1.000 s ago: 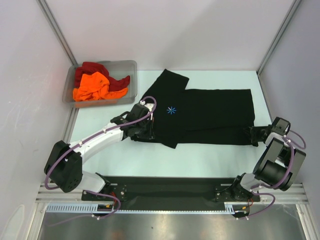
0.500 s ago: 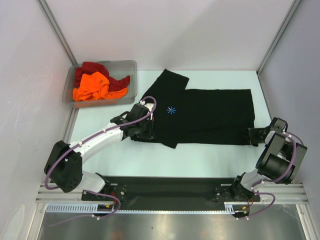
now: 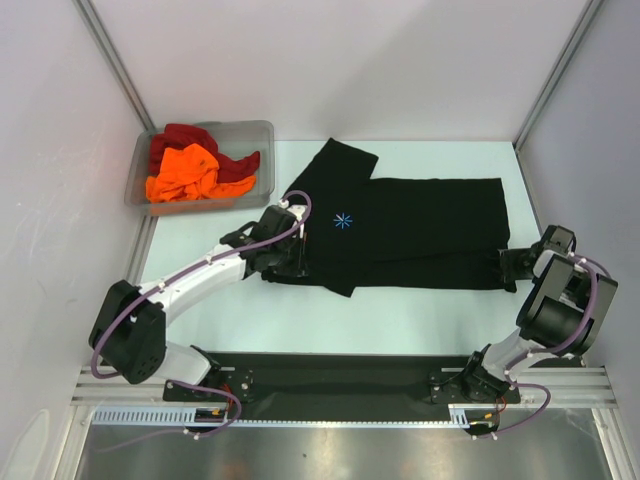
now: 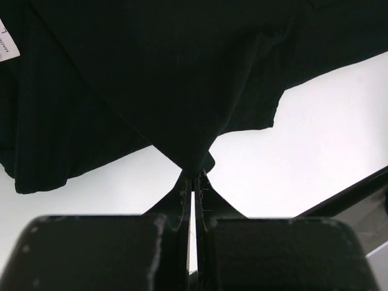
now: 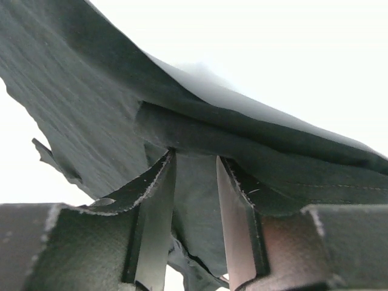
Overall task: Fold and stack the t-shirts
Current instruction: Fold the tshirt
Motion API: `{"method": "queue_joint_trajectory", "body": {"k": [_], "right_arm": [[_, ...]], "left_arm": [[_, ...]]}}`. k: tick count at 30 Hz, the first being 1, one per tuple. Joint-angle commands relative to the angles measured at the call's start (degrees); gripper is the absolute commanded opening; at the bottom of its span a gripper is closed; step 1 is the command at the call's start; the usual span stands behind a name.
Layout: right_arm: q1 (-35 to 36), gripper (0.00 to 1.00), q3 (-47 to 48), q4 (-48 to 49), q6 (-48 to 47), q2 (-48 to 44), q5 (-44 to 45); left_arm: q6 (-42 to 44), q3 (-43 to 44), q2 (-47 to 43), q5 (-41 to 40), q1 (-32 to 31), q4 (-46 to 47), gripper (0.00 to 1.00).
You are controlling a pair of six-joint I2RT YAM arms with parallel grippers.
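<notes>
The pale worktop (image 3: 420, 300) fills the top view, and the black t-shirt (image 3: 420, 230) is spread flat across its middle. The shirt's body runs as a long band toward three o'clock, and an angled flap of cloth at its other end points to about eleven o'clock. Off the worktop's ten o'clock corner, only a narrow gap from the black shirt, stands the clear grey bin (image 3: 250, 135). It holds two crumpled shirts: the orange t-shirt (image 3: 185, 172) lies on the six o'clock side and the dark red t-shirt (image 3: 180, 135) is bunched behind it toward twelve, with a strip trailing out to three o'clock along the orange one. The left hand (image 3: 290, 262) sits at the black shirt's eight o'clock edge. In its wrist view the two fingers are clenched tight together on a pinch of black cloth, which rises from their tips in a peak with bare worktop showing on both sides. The right hand (image 3: 508, 268) is at the shirt's four o'clock corner. Its wrist view shows the fingers (image 5: 156, 200) standing apart, unclenched, with a folded hem lying across their tips rather than squeezed between them. The small light-blue starburst (image 3: 343, 220) marks the chest, just toward one o'clock from the left hand — and a sliver of white label (image 4: 7, 42) shows at the ten o'clock edge of the left wrist view.
</notes>
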Motion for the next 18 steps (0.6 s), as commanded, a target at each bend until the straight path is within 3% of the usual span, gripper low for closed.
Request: {"method": "queue_joint_trajectory", "body": {"k": [1, 18], "right_arm": [[0.7, 0.39, 4.1, -3.5, -2.5, 2.4, 5.8], [2.0, 0.42, 11.6, -14.5, -1.8, 9.6, 8.5]], "left_arm": [[1.4, 1.3, 0.2, 1.0, 0.5, 1.8, 0.00], [1.3, 0.8, 0.9, 2.6, 1.6, 2.8, 0.00]]}}
